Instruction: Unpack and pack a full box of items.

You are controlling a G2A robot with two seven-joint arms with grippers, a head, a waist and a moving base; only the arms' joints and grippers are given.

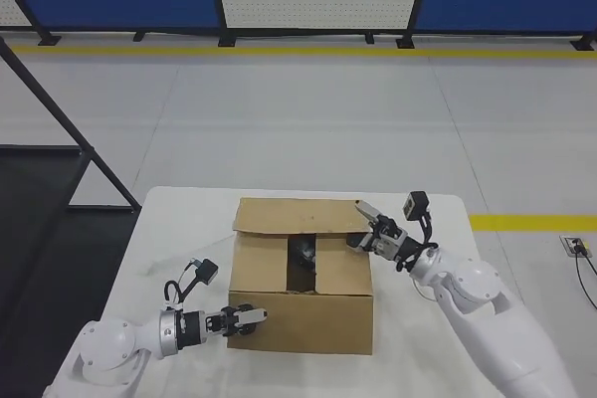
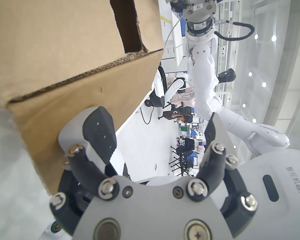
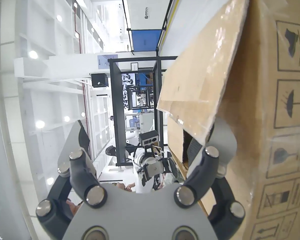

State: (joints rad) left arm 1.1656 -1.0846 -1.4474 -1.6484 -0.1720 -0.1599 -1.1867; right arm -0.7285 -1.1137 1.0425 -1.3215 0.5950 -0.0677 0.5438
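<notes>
A brown cardboard box stands in the middle of the white table. Its top flaps lie nearly flat, with a gap between them where something dark shows inside. My left gripper is open at the box's near left corner. In the left wrist view this gripper has one finger against the box wall. My right gripper is at the box's far right top edge. It is open, with one finger tucked under the raised far flap.
Bare table surface lies on both sides of the box, with the table's edges close to each arm. A black metal frame stands off the table to the left. Beyond the table is grey floor with yellow lines.
</notes>
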